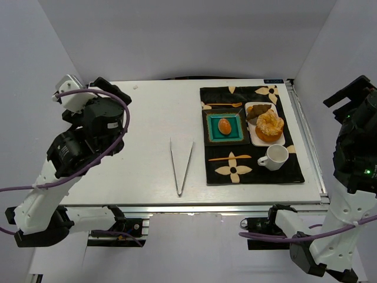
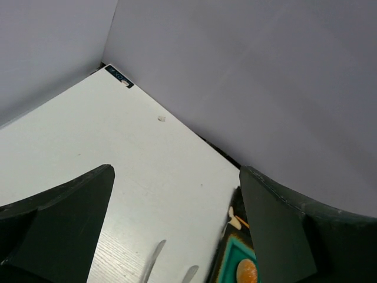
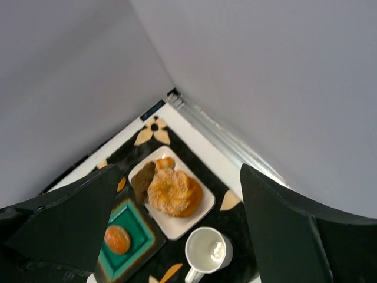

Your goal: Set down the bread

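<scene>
Nearest the arm bases, a pair of metal tongs (image 1: 181,165) is lying on the white table (image 1: 135,147), joined end toward the robot, untouched. The left gripper (image 2: 175,177) is hanging above the table's left side with its fingers spread wide and nothing between them. The right gripper (image 3: 177,174) is hovering off the right edge, and its fingers are also standing wide apart and empty.

Farther in, a white cup (image 1: 273,157) is standing on the black flowered placemat (image 1: 253,174). Beyond it the bread (image 1: 224,125) is sitting in the middle of the teal plate (image 1: 234,135), just beside the white plate (image 1: 252,137) that is carrying the swirled pastry (image 1: 270,125).

The roll is looking light and glossy — probably slippery on its crust and soft underneath. A gentle pinch across its narrow middle should suit it, since hard pressure would likely dent it.

The left wrist view is cutting the bread off at its bottom edge and showing only the tongs' tips. I cannot tell what the pale speck (image 1: 136,87) near the far edge is.
</scene>
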`<state>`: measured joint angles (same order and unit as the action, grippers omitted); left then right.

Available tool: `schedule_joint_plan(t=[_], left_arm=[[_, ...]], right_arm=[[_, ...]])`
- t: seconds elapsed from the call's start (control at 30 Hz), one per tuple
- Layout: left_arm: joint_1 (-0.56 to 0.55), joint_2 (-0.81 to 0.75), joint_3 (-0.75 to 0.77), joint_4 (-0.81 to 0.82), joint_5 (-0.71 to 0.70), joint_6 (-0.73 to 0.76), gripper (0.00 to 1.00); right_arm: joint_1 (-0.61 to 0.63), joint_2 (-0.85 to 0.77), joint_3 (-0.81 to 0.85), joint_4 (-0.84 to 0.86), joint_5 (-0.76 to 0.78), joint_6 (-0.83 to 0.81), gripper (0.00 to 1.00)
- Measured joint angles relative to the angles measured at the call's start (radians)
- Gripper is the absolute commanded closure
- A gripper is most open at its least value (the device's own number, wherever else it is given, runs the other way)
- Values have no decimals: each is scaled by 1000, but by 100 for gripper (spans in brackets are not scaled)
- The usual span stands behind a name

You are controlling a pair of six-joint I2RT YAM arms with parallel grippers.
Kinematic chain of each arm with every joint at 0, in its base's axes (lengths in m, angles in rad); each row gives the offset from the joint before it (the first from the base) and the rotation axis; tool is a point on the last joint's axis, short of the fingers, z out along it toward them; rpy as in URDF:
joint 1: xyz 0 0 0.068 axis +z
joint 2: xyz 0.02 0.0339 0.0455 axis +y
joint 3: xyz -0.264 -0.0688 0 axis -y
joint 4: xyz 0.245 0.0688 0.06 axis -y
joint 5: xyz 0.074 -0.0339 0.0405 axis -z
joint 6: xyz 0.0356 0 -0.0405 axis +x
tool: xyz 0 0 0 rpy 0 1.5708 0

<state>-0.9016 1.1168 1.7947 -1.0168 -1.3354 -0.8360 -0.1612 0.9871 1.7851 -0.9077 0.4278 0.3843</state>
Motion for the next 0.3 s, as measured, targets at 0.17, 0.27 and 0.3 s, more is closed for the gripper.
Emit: schedule_joint_plan(t=[0.17,0.27,0.3], left_arm=[[-1,4,-2,-5,-21,13,2],[-1,-18,-2,-4,-37,16,2],[-1,-26,-2,-4,-38,16,2]], right_arm=[[0,7,44,-16,52,-16,11],[0,13,37,-22,47,-22,11],[0,18,38,-28,40,-22,10]])
